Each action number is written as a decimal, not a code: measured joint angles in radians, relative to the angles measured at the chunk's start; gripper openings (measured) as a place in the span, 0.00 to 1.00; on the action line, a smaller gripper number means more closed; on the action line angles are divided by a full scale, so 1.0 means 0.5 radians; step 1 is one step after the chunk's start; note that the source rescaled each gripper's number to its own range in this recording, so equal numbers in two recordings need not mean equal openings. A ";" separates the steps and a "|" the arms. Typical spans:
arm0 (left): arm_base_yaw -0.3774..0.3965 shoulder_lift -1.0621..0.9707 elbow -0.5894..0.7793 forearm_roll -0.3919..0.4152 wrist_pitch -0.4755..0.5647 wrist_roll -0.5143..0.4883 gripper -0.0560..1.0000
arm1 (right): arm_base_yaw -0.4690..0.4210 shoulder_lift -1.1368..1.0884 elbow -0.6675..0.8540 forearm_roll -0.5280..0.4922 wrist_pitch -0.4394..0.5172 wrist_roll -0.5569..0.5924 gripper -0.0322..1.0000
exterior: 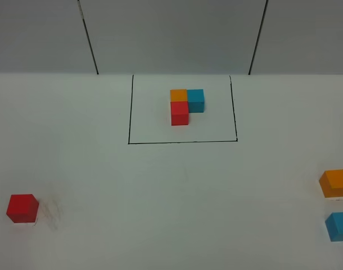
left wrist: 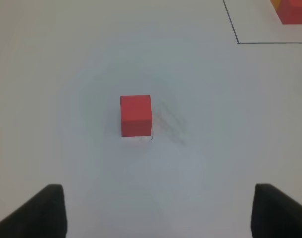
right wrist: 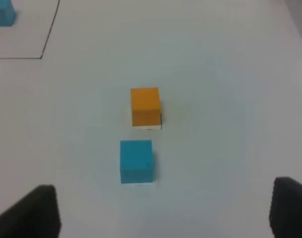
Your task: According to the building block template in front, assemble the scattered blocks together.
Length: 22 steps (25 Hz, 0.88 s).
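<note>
The building block template [exterior: 186,104] is an L of orange, blue and red cubes inside a black rectangle outline at the back middle of the table. The loose red cube [exterior: 22,207] sits at the front left; the left wrist view shows it [left wrist: 135,114] ahead of my left gripper [left wrist: 158,210], whose black fingers [left wrist: 37,213] stand wide apart and empty. The loose orange cube [exterior: 335,183] and blue cube [exterior: 340,225] sit at the right edge. The right wrist view shows them, orange [right wrist: 145,106] and blue [right wrist: 136,160], ahead of my open, empty right gripper [right wrist: 166,213].
The white table [exterior: 171,197] meets a grey back wall [exterior: 171,34] with two dark vertical seams. Faint grey smudges [exterior: 50,214] mark the surface beside the red cube. Neither arm shows in the exterior high view.
</note>
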 joint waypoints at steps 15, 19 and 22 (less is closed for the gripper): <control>0.000 0.000 0.000 0.000 0.000 0.003 0.67 | 0.000 0.000 0.000 0.000 0.000 0.000 0.73; 0.000 0.000 0.000 0.000 0.000 0.002 0.67 | 0.000 0.000 0.000 0.000 0.000 0.000 0.73; 0.000 0.000 0.000 0.005 0.000 0.002 0.67 | 0.000 0.000 0.000 0.000 0.000 0.000 0.73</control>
